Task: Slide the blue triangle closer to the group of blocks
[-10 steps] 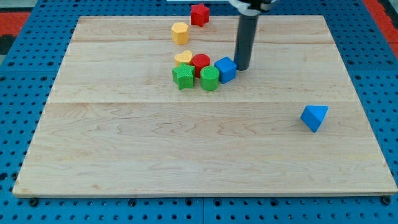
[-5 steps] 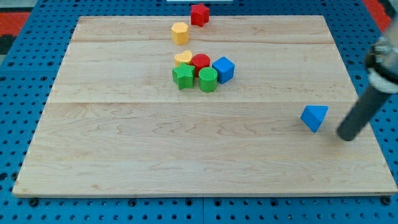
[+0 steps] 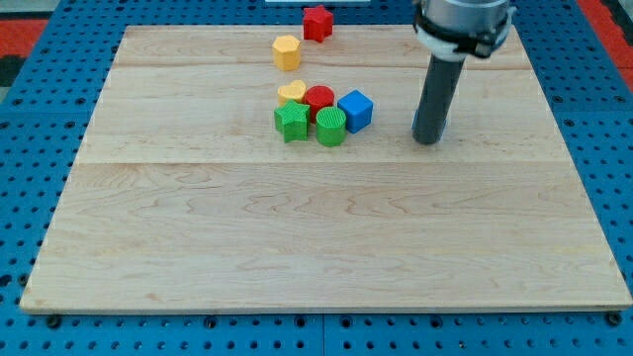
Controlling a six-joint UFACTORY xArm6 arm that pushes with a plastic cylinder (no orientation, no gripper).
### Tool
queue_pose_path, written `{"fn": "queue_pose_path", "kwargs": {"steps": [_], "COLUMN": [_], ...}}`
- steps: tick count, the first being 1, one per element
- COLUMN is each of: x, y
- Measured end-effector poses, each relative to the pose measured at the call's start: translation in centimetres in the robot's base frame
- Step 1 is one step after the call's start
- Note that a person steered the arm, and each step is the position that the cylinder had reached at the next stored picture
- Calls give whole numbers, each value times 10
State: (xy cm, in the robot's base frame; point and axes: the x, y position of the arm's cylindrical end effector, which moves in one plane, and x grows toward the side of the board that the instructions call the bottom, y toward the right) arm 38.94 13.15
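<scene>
Landmark: the blue cube (image 3: pixel 356 110), the outermost block of the cluster on the view's right.
Cluster: touching or just beside the blue cube on the view's left sit a green cylinder (image 3: pixel 332 127), a red cylinder (image 3: pixel 318 98), a green star (image 3: pixel 291 121) and a yellow block (image 3: pixel 292 92) (its shape I cannot make out).
Strays: a yellow hexagon (image 3: pixel 287 51) and a red star (image 3: pixel 316 22) lie toward the view's top from the blue cube, apart from the cluster.
My tip: my tip (image 3: pixel 427 140) rests on the table (image 3: pixel 297 247), to the view's right of the blue cube and a little toward the view's bottom, with bare wood between the two.
Fingers: I have none, only a plain rod, so there is nothing to open, close or hold with.
Blue triangle: it is just behind my rod, mostly hidden by it; its blue edges show on both sides of the rod's bottom.
Step in hand, as I judge it: keep pushing the triangle, already at my tip, toward the cluster.
Doing it well: push straight along the line toward the blue cube, through the triangle's middle (a slanted face slips off a rod easily), and stop short so the cluster is not scattered.
</scene>
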Motion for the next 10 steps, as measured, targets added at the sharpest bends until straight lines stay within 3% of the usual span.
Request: {"fn": "queue_pose_path", "kwargs": {"steps": [1,2,3,4,5,6,7,8,10], "x": [-14,41,11,-35,-62,-60,-37,-13,-64], "y": [8,32,86,85,44,-19,43,9,-72]}}
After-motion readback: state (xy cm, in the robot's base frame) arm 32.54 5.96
